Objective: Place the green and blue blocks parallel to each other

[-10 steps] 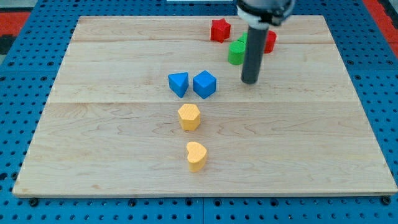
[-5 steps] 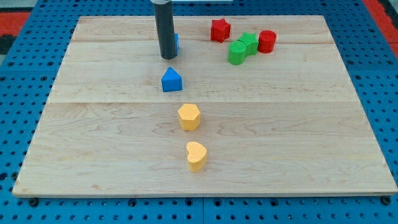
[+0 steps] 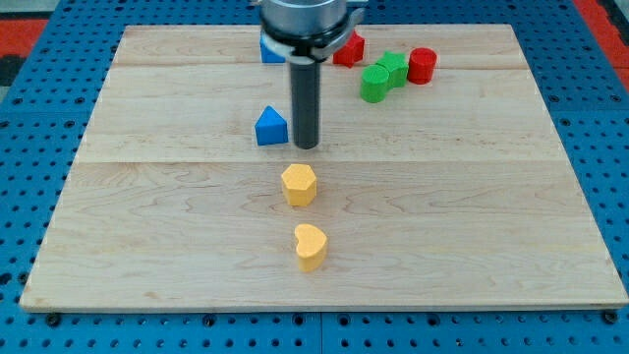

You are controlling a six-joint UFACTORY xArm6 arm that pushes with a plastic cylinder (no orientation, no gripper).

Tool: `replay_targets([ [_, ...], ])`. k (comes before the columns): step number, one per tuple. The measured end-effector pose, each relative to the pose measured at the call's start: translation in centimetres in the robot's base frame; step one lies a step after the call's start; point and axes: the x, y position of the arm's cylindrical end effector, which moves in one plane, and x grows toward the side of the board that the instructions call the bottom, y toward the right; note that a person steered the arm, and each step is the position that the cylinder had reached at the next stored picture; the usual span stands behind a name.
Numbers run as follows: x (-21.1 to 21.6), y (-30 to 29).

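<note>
My tip (image 3: pixel 307 146) rests on the board just right of a blue house-shaped block (image 3: pixel 270 127), very close to it. A second blue block (image 3: pixel 271 49) sits near the view's top, partly hidden behind the rod's upper body. Two green blocks (image 3: pixel 382 76) lie touching each other at the upper right, between a red star block (image 3: pixel 350 48) and a red cylinder (image 3: pixel 422 65). The tip is well left of and below the green blocks.
A yellow hexagon block (image 3: pixel 299 184) lies just below the tip. A yellow heart block (image 3: pixel 311 246) lies further down. The wooden board (image 3: pixel 147 226) sits on a blue pegboard surface.
One blue block has been pushed from beside the other up to the view's top. The rod swept left, then came back down to the right of the remaining blue block.
</note>
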Motion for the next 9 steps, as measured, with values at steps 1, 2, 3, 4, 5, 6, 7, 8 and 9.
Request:
replay_targets([
  [1, -1.9, -5.0],
  [2, -5.5, -8.8],
  [3, -5.3, -7.4],
  [4, -2.4, -6.9],
  [5, -3.4, -6.7],
  [6, -6.6, -6.6],
  [7, -6.1, -4.6],
  [8, -3.3, -2.9],
  [9, -3.9, -0.4],
])
